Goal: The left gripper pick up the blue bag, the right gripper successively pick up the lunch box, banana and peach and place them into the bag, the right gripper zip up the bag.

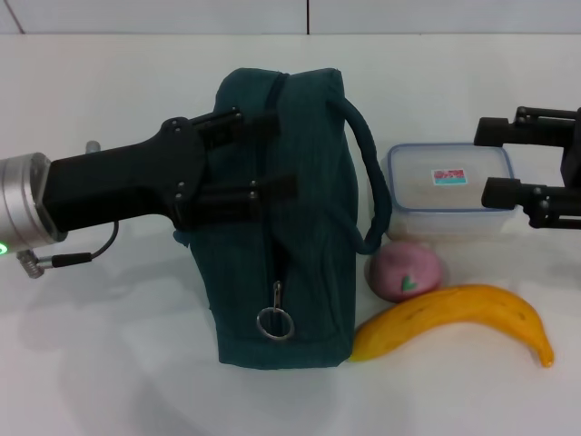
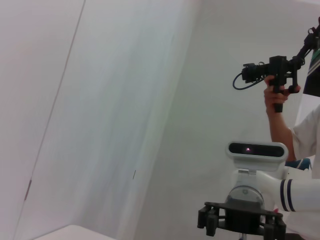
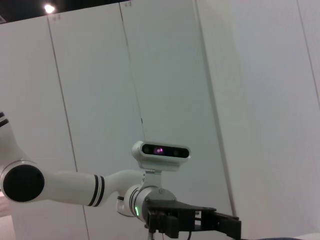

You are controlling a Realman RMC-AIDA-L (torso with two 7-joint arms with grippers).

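The blue bag (image 1: 281, 227) stands in the middle of the white table, its zip running down the top to a ring pull (image 1: 274, 322). My left gripper (image 1: 247, 154) reaches in from the left. It is open, with one finger (image 1: 227, 118) and the other (image 1: 268, 189) lying over the bag's top near the zip. The clear lunch box (image 1: 445, 191) sits right of the bag. My right gripper (image 1: 499, 163) is open above the box's right end. The pink peach (image 1: 406, 271) and the yellow banana (image 1: 463, 320) lie in front of the box.
The bag's handle (image 1: 363, 173) loops out toward the lunch box. The wrist views point up at the walls and the other arm with its wrist camera (image 3: 160, 150). A person holding a camera rig (image 2: 275, 75) stands at the side in the left wrist view.
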